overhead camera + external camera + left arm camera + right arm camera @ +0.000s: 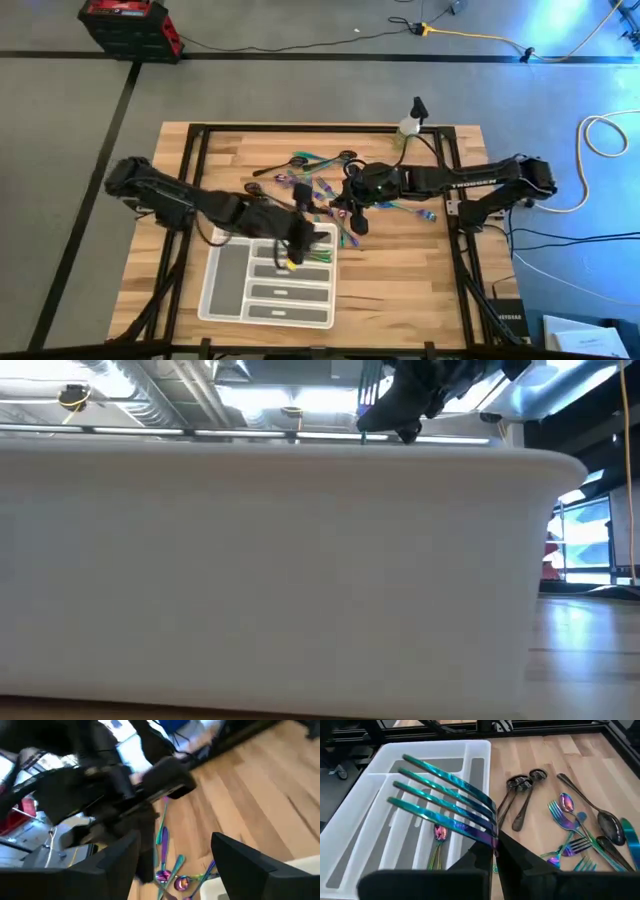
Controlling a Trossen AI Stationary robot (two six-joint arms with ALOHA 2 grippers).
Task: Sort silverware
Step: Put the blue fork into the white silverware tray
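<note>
Held tight in the right gripper (492,851) is a shiny teal fork (445,802), right up close in the right wrist view, with its four prongs pointed out over the white tray (365,795). One small spoon (439,834) is seen lying in the tray under the fork.

On the wooden table (400,270), the tray (225,290) is placed at about 7 o'clock. Loose silverware (320,185) is spread out near the middle, at 12 o'clock from the tray. More forks (570,837) and dark spoons (522,782) are seen beside the tray.

The left gripper (300,240) is held over the far edge of the tray, with its fingers (250,865) spread wide and nothing between them.
</note>
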